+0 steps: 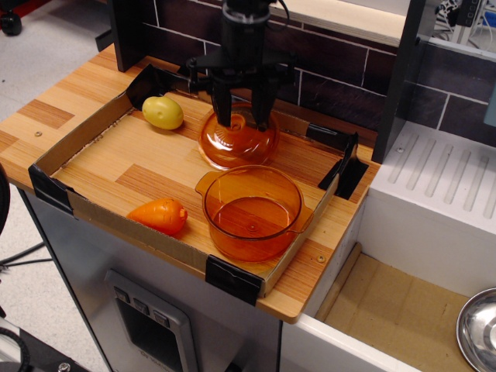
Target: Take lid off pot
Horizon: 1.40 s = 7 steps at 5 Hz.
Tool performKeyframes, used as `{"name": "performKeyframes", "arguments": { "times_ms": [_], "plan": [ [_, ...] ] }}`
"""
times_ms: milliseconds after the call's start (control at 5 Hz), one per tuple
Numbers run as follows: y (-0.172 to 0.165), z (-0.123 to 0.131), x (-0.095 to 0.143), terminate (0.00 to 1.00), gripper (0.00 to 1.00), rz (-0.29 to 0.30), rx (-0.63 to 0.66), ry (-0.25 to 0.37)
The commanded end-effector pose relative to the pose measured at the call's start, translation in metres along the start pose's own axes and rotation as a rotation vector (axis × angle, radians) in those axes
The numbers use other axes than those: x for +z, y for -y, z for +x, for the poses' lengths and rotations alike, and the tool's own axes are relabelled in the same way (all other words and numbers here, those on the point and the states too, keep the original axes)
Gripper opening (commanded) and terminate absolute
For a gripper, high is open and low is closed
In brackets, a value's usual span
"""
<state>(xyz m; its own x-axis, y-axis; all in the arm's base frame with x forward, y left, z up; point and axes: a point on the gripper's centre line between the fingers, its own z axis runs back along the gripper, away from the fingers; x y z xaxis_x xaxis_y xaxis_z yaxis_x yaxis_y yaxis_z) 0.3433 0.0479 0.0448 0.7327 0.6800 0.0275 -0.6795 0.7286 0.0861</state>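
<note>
The orange translucent lid (237,143) lies flat on the tray floor just behind the pot, with its domed top facing up and its ring knob (242,121) up between my fingers. My gripper (242,118) hangs straight down over the knob. Its black fingers (221,108) are spread to either side of the knob, with gaps showing, so it is open. The orange translucent pot (253,211) stands uncovered and empty at the tray's front right, with its tab handles at the left and right.
A cardboard-walled tray (93,132) lies on the wooden counter. A yellow toy potato (163,112) sits at the back left and an orange toy carrot (159,215) at the front left. A steel bowl (478,329) is at the lower right, and a white drainer (442,178) to the right.
</note>
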Motion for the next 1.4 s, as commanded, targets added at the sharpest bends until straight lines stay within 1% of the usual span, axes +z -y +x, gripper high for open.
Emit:
{"name": "performKeyframes", "arguments": {
  "times_ms": [0,200,400,600,1000,1200],
  "plan": [
    [-0.004,0.001,0.015,0.0,1.0,-0.008,-0.008,0.028],
    [-0.005,-0.003,0.034,0.0,1.0,-0.041,-0.01,0.028],
    [-0.009,-0.011,0.065,0.0,1.0,-0.082,-0.01,0.035],
    [-0.017,-0.019,0.088,0.0,1.0,-0.092,-0.044,0.009],
    [-0.017,-0.019,0.088,0.0,1.0,-0.092,-0.044,0.009],
    [-0.017,-0.019,0.088,1.0,1.0,-0.092,-0.044,0.009]
  ]
}}
